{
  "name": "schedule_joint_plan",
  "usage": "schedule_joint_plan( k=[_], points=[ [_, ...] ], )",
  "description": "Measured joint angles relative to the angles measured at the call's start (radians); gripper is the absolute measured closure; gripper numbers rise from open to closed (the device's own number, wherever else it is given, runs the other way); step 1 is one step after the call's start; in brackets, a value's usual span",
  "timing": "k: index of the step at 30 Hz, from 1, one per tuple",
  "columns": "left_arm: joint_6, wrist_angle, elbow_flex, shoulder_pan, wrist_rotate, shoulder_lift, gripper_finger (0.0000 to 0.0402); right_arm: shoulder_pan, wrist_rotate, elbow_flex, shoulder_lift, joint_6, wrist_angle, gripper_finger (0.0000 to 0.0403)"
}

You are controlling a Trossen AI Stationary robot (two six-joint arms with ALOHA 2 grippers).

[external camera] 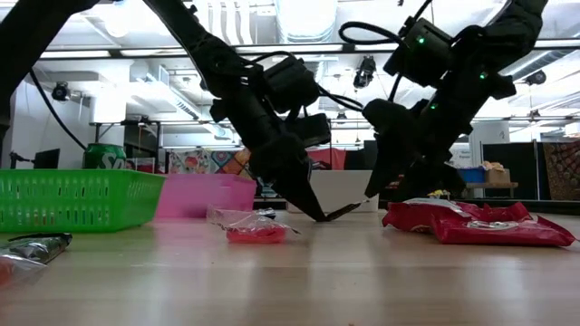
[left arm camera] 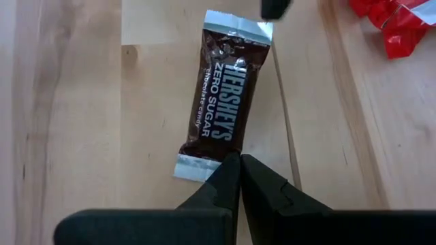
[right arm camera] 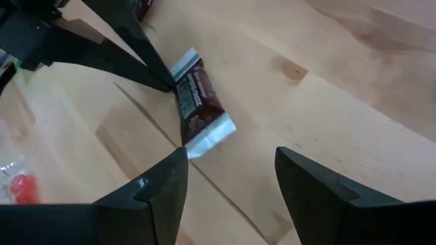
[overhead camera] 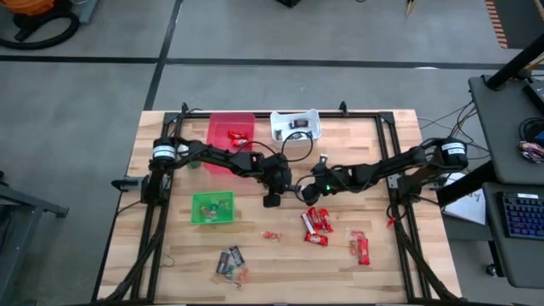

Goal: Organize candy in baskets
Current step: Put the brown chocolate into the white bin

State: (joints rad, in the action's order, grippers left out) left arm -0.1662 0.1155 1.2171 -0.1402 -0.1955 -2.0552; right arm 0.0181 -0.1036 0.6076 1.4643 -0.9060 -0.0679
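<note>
A dark brown mini bar (left arm camera: 225, 102) with silver crimped ends is at the table's middle, between my two grippers. My left gripper (left arm camera: 238, 163) is shut at the bar's near end. My right gripper (right arm camera: 230, 155) stands open just above the bar's other end (right arm camera: 211, 138); I cannot tell whether one finger touches it. A red basket (overhead camera: 231, 140) and a white basket (overhead camera: 296, 126) stand at the far edge, and a green basket (overhead camera: 212, 208) at the left. Red-wrapped bars (overhead camera: 316, 223) lie to the right. My left gripper has its shut fingertips on one corner of the bar's silver crimped end (left arm camera: 204, 167), seemingly pinching it. The fingers slant down from the table's left and lie along the bar. In the low view the bar (external camera: 346, 212) sticks out past the tips, its free end slightly raised.
More red bars (overhead camera: 362, 248) lie near the right front, and dark mini bars (overhead camera: 229, 259) near the front edge. A small clear-wrapped red sweet (external camera: 254, 226) lies in front of the left arm. A green soda can (external camera: 104, 156) stands behind the green basket.
</note>
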Motion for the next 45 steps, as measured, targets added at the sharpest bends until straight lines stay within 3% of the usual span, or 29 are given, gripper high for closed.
schedule_joint_plan(
  k=[12,20,25,33,38,45],
  points=[
    [0.0,-0.008,0.0,0.0,0.001,-0.003,0.0401,0.007,-0.001,0.01,0.064,-0.001,-0.09,0.0192],
    [0.017,-0.012,-0.001,0.0,0.002,-0.004,0.0401,0.012,-0.003,0.01,0.157,0.007,-0.263,0.0201],
    [0.018,-0.012,-0.001,0.0,0.002,-0.005,0.0401,0.015,-0.005,0.01,0.174,0.007,-0.29,0.0244],
    [0.018,-0.013,-0.002,0.0,0.002,-0.003,0.0402,0.02,-0.005,0.01,0.174,0.024,-0.293,0.0376],
    [0.016,0.012,-0.005,0.001,0.01,0.026,0.0402,0.022,-0.001,0.01,0.163,0.041,-0.288,0.038],
    [-0.024,0.149,-0.007,0.0,0.009,0.161,0.0402,0.038,-0.004,0.009,0.063,0.088,-0.176,0.038]
  ],
)
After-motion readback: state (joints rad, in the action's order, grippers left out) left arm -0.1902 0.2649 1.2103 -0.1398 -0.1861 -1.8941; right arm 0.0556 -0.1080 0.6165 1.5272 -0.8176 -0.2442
